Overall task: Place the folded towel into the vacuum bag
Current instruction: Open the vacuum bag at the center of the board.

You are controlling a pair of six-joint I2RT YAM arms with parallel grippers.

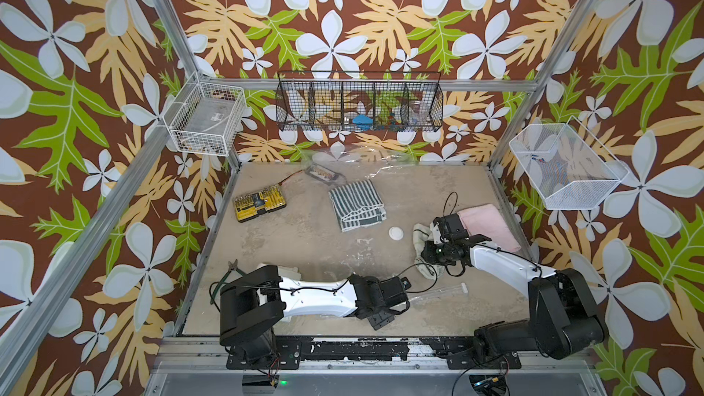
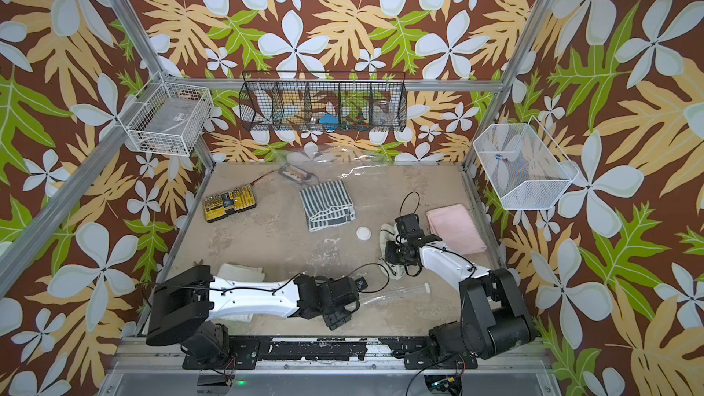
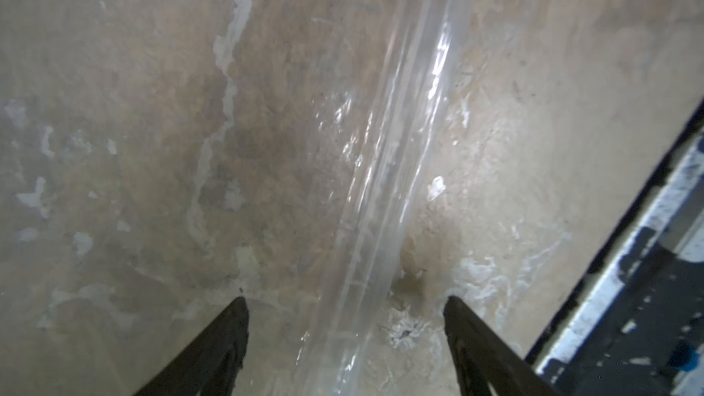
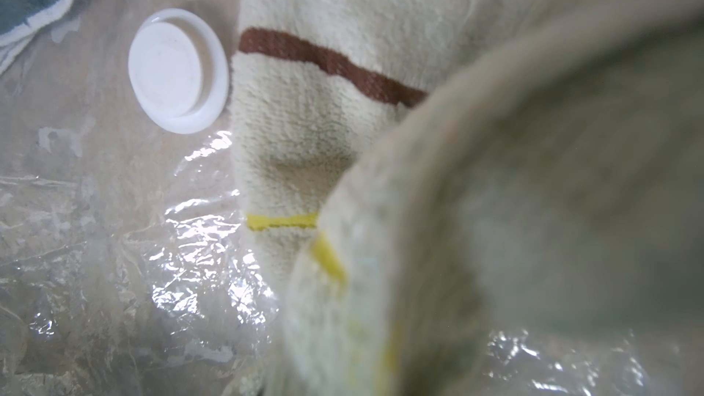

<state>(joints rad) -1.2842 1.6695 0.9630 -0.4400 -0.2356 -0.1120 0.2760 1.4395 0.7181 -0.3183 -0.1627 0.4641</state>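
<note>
My left pincer [image 3: 346, 299] stood open astride the zip strip [image 3: 411, 108]. My right pincer [image 1: 428, 238] gripped the towel [image 4: 304, 108] beside the valve [image 4: 179, 70].

Soft even light, glare on the vacuum bag [image 4: 198, 245], cream towel [image 4: 533, 184] blurred close-up.

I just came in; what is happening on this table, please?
Two robot arms are working on a clear vacuum bag spread on the table. The right end effector seems to hold a bunched cream towel with brown and yellow stripes, beside the bag's round white valve; whether it is inside yet is unclear. The left end effector is open near the front, its jaws on either side of the bag's zip strip, not gripping it.
</note>
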